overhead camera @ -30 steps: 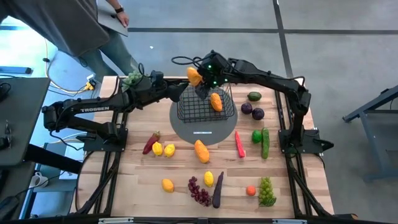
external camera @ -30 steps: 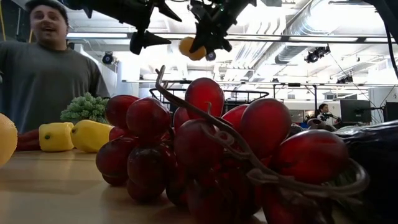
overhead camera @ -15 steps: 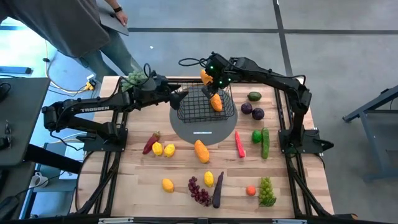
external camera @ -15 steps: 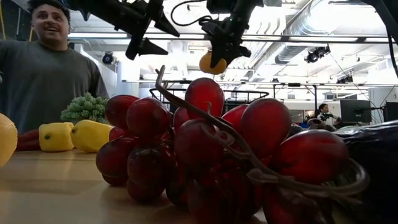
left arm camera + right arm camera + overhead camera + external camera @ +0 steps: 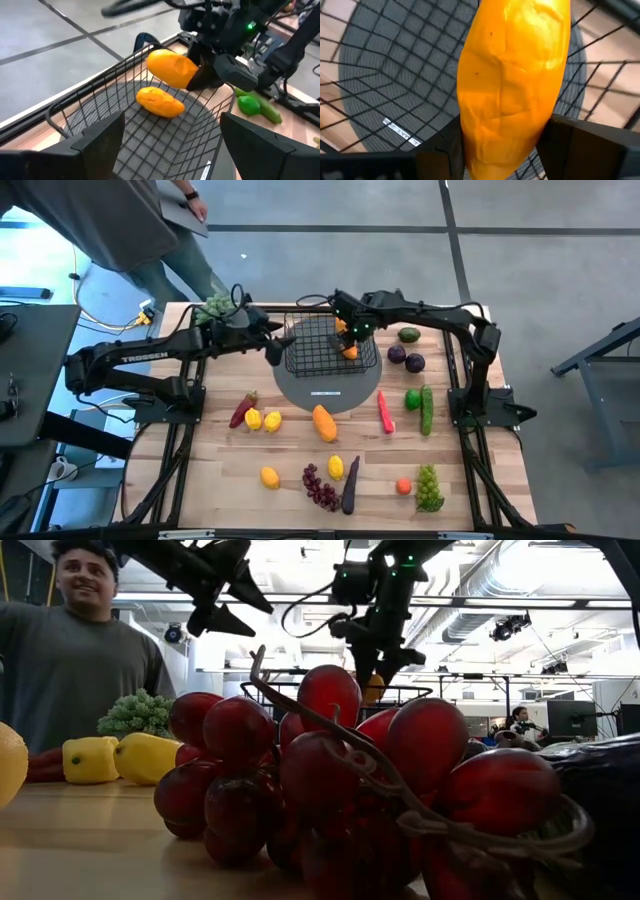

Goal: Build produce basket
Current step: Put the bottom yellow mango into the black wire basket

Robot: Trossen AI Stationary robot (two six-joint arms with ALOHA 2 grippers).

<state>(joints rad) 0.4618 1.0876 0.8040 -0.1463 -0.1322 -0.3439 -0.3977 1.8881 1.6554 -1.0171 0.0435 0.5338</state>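
Orange mango (image 5: 512,85) pinched in right gripper (image 5: 348,337) over basket (image 5: 318,358), left gripper (image 5: 277,348) spread beside

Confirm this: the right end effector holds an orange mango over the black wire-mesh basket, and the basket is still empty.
Not quite. The right end effector does hold an orange mango over the black wire-mesh basket, but the basket is not empty: a second orange mango already lies on its floor, as the left wrist view shows.
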